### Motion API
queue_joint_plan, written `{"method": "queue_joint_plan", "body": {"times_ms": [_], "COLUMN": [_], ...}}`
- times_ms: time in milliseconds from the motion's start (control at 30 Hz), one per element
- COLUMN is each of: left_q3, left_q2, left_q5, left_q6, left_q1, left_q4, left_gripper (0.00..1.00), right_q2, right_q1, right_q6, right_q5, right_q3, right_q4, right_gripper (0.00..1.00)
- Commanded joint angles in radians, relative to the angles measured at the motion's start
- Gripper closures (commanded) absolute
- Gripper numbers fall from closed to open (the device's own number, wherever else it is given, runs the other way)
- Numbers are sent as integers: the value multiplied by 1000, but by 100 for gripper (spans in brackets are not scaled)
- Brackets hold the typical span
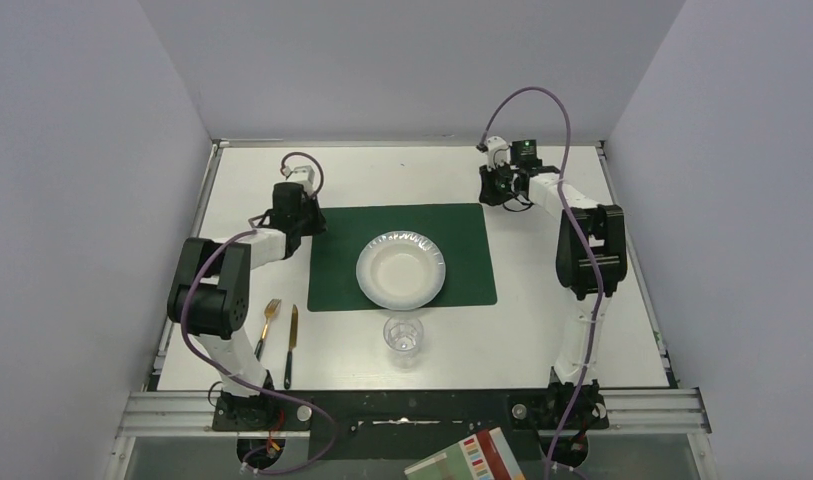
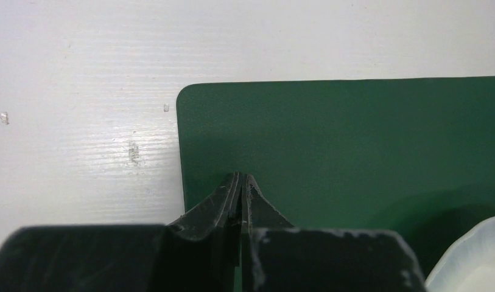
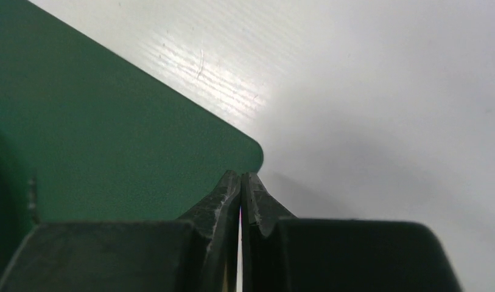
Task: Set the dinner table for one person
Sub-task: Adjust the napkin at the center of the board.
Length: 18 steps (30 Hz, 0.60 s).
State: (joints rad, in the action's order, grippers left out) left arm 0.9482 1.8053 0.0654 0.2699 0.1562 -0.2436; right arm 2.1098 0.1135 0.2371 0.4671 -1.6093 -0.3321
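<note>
The dinner table is a white top with a dark green placemat in its middle. A white paper plate lies on the mat. In front of the mat stands a clear plastic cup, with a fork and a knife lying to its left. My left gripper is shut with its tips low over the placemat, just inside the far left corner. My right gripper is shut at the far right corner of the placemat. Nothing shows between either pair of jaws.
Grey walls close in the table on three sides. The plate's rim shows at the lower right of the left wrist view. Bare white tabletop lies beyond the right gripper. A coloured booklet lies below the front rail.
</note>
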Motion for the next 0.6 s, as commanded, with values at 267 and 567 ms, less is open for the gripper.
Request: {"method": "queue_joint_plan", "body": {"times_ms": [267,567], "left_q3": [94,158], "left_q2": [37,102], "left_q5": [-80,-71], "left_q6": [-24,-16], "left_q1": [8,7], "left_q4": [-17,9], "left_gripper": [100,100], "right_q2": [65,66], "right_q1": [26,16], "right_q6": [-1,57], "right_q5": [80,54], "right_q3": [-59,14], "right_q4": [-54,-99], "right_gripper": [100,100]}}
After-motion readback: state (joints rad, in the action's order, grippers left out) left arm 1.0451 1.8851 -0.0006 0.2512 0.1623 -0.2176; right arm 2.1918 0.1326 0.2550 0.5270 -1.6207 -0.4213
